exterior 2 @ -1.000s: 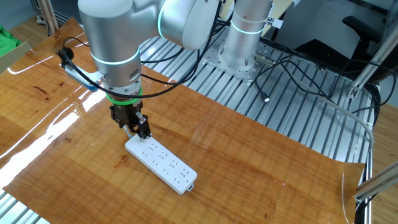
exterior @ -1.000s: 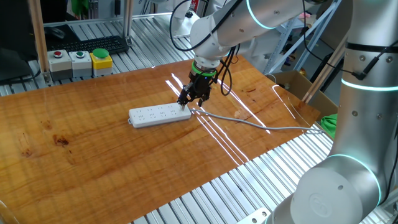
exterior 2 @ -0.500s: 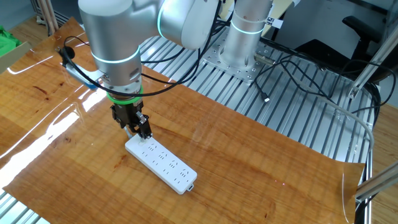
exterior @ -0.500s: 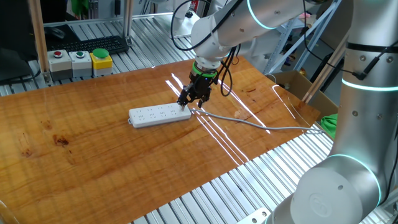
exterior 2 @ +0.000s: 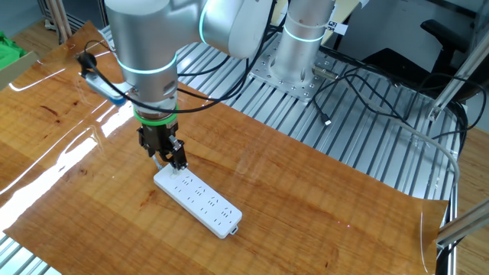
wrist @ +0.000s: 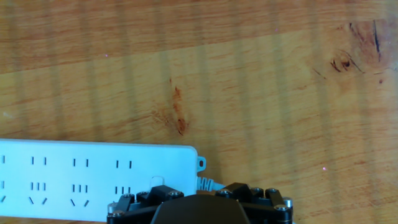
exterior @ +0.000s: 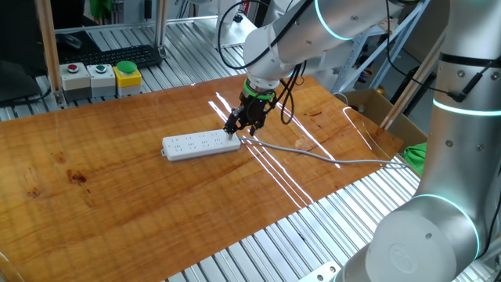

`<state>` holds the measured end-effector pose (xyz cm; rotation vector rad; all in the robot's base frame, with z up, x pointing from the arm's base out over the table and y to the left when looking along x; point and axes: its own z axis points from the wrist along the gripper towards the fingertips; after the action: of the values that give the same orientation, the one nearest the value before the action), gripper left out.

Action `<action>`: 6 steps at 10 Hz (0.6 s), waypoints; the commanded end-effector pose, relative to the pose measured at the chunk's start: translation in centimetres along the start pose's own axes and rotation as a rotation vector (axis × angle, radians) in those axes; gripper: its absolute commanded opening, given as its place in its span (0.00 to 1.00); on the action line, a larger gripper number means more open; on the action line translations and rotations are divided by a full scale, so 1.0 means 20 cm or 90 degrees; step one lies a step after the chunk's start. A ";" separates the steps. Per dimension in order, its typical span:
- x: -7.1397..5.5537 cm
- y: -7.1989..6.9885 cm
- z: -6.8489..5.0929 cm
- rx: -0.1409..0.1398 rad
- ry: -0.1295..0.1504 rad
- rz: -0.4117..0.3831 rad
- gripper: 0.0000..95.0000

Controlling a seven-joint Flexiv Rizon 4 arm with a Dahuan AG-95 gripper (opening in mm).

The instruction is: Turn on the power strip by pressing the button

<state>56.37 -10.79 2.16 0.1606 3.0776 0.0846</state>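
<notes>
The white power strip (exterior: 200, 146) lies flat on the wooden table, and its grey cable (exterior: 313, 153) runs off to the right. It also shows in the other fixed view (exterior 2: 200, 201) and in the hand view (wrist: 87, 177). The button (wrist: 157, 181) is a small pale switch at the strip's cable end, just ahead of the gripper body. My gripper (exterior: 237, 129) points down over that cable end, its tips close to the strip (exterior 2: 174, 162). The hand view shows only the black gripper body, and the fingertips are hidden. The fixed views show the fingers are open.
Red (exterior: 73, 75) and green (exterior: 101, 73) pushbutton boxes and a yellow-based green pushbutton (exterior: 127, 74) stand at the table's far left edge, with a keyboard (exterior: 117, 55) behind them. A cardboard box (exterior: 374, 105) sits off the right edge.
The arm's upper links have shifted slightly. The gripper stays over the strip's cable end, with almost no visible movement.
</notes>
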 end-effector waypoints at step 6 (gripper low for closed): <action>0.00 0.00 0.00 0.011 0.003 -0.001 0.80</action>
<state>56.61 -10.68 2.11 0.1729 3.0878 0.0604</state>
